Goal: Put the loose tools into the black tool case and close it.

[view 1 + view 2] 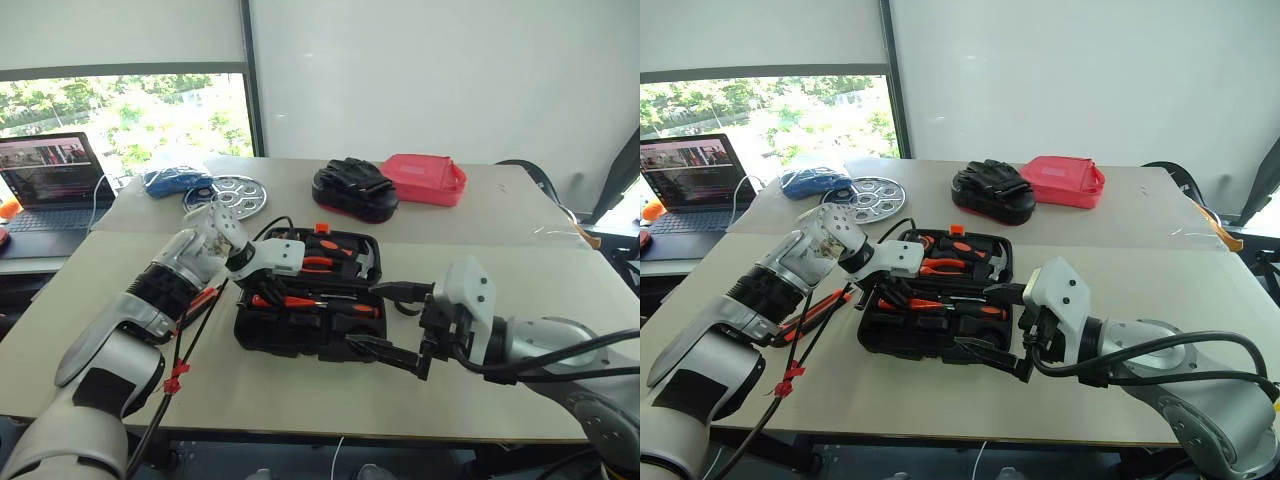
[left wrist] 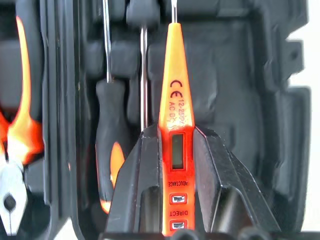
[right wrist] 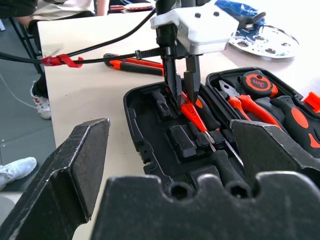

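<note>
Utility knife (image 3: 134, 64) on table (image 1: 300, 390), left of tool case (image 1: 300, 340).

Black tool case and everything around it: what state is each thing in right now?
Black plastic tool case: open, flat on the table, tools in its slots.
Slim orange pen-like tester: clamped in the left gripper, over the case.
Right gripper: open, holding nothing, beside the case.
Orange-black utility knife: loose on the table.
Laptop: open, screen lit.

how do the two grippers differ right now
The left gripper is shut on the slim orange tester pen, pointing down into the open black tool case. The right gripper is open and empty, roughly level at the case's near edge. Both have two black fingers.
</note>
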Tool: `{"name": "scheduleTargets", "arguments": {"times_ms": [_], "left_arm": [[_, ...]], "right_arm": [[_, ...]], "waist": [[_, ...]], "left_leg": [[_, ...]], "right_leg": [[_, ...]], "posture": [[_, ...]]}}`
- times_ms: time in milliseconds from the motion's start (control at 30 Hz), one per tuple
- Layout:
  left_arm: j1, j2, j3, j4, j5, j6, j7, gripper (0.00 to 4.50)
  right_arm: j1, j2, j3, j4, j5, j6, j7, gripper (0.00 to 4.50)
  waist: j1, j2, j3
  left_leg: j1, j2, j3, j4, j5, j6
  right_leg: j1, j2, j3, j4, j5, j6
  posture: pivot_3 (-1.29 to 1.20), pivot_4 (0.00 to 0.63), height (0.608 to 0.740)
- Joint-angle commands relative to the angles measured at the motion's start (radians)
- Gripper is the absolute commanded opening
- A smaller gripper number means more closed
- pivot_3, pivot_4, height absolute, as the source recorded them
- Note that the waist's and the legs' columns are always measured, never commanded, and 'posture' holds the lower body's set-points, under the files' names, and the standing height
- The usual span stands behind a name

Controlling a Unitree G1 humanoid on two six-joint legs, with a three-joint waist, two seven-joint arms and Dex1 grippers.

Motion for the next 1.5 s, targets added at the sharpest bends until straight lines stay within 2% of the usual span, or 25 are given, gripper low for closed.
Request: {"name": "scheduleTargets", "arguments": {"times_ms": [33,200,567,1000,1067,1133,1167,1333,1367,1500], "left_arm": [[0.018,0.003,0.023,-0.022,0.016,-0.011,-0.006,0.43],[0.052,0.013,0.031,-0.063,0.029,0.001,-0.018,0.43],[0.054,-0.028,0.041,-0.017,0.053,0.014,0.007,0.43],[0.056,-0.019,0.049,-0.008,0.068,-0.001,-0.017,0.43],[0.055,-0.022,0.051,-0.007,0.067,0.004,-0.017,1.43],[0.054,-0.021,0.053,-0.009,0.065,0.007,-0.021,2.00],[0.054,-0.019,0.055,-0.012,0.063,0.009,-0.025,2.49],[0.035,-0.005,0.093,-0.046,0.027,0.084,-0.062,4.16],[0.022,0.008,0.100,-0.060,0.008,0.104,-0.073,4.37],[-0.020,0.045,0.124,-0.065,-0.045,0.129,-0.084,4.37]], "right_arm": [[-0.003,-0.010,-0.038,-0.025,0.024,-0.019,-0.004,4.50],[-0.016,-0.022,-0.038,-0.010,0.026,-0.023,0.002,4.50],[-0.035,-0.019,-0.027,-0.002,0.039,-0.023,-0.003,4.50],[-0.041,-0.007,-0.015,0.006,0.033,-0.032,-0.010,4.50],[-0.043,-0.005,-0.014,0.008,0.032,-0.033,-0.010,4.50],[-0.045,-0.003,-0.011,0.010,0.031,-0.033,-0.011,4.50],[-0.046,-0.002,-0.010,0.011,0.031,-0.033,-0.011,4.50],[-0.045,0.004,-0.005,0.013,0.027,-0.036,-0.009,4.50],[-0.044,0.005,-0.004,0.014,0.025,-0.037,-0.007,4.50],[-0.043,0.007,0.000,0.022,0.017,-0.041,0.000,4.50]], "waist": [[0.001,0.000,0.000],[0.001,0.000,0.000],[0.000,0.000,0.000],[-0.003,0.000,0.000],[-0.003,0.000,0.000],[-0.002,0.000,0.000],[-0.001,0.000,0.000],[0.003,0.000,0.000],[0.003,0.000,0.000],[0.002,0.000,0.000]], "left_leg": [[0.000,0.000,0.000,0.000,0.000,0.000],[0.000,0.000,0.000,0.000,0.000,0.000],[0.000,0.000,0.000,0.000,0.000,0.000],[0.000,0.000,0.000,0.000,0.000,0.000],[0.000,0.000,0.000,0.000,0.000,0.000],[0.000,0.000,0.000,0.000,0.000,0.000],[0.000,0.000,0.000,0.000,0.000,0.000],[0.000,0.000,0.000,0.001,0.000,0.000],[0.000,0.000,0.000,0.002,0.000,0.000],[0.000,0.000,0.000,0.002,0.000,0.000]], "right_leg": [[0.000,0.000,0.000,0.000,0.000,0.000],[0.000,0.000,0.000,0.000,0.000,0.000],[0.000,0.000,0.000,0.000,0.000,0.000],[0.000,0.000,0.000,0.000,0.000,0.000],[0.000,0.000,0.000,0.000,0.000,0.000],[0.000,0.000,0.000,0.000,0.000,0.000],[0.000,0.000,0.000,0.000,0.000,0.000],[0.000,0.000,0.000,0.001,0.000,0.000],[0.000,0.000,0.000,0.001,0.000,0.000],[0.000,0.000,0.000,0.002,0.000,0.000]], "posture": [[0.00,0.150,0.740],[0.00,0.150,0.740],[0.00,0.150,0.740],[0.00,0.150,0.740],[0.00,0.150,0.740],[0.00,0.150,0.740],[0.00,0.150,0.740],[0.00,0.150,0.740],[0.00,0.150,0.740],[0.00,0.150,0.740]]}}
